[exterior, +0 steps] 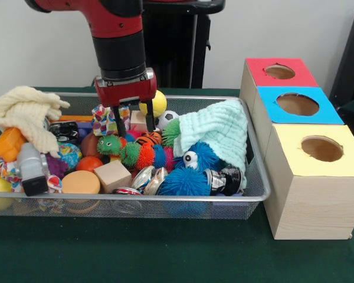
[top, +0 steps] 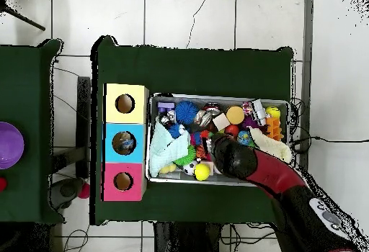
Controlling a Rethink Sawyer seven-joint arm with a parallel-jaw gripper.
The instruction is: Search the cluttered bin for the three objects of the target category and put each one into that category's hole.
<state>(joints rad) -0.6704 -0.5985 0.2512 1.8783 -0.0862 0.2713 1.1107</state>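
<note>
The wire mesh bin [exterior: 165,199] is full of toys; it also shows in the overhead view [top: 216,96]. My gripper [exterior: 134,122] hangs over the bin's back middle, open, with its fingertips [exterior: 121,127] just above the green and orange spiky balls [exterior: 130,152]. Nothing is held. In the overhead view the arm's end [top: 232,157] covers the gripper. I see no clear film bag for certain. Shiny silvery crinkled pieces [exterior: 147,178] lie at the bin's front; I cannot tell what they are.
Three wooden boxes with holes stand right of the bin: red top [exterior: 280,72], blue top [exterior: 298,105], yellow top [exterior: 321,148]. A pale knitted cloth [exterior: 218,132], a cream cloth [exterior: 26,112], a wooden cube [exterior: 112,175] and blue spiky balls [exterior: 186,181] fill the bin.
</note>
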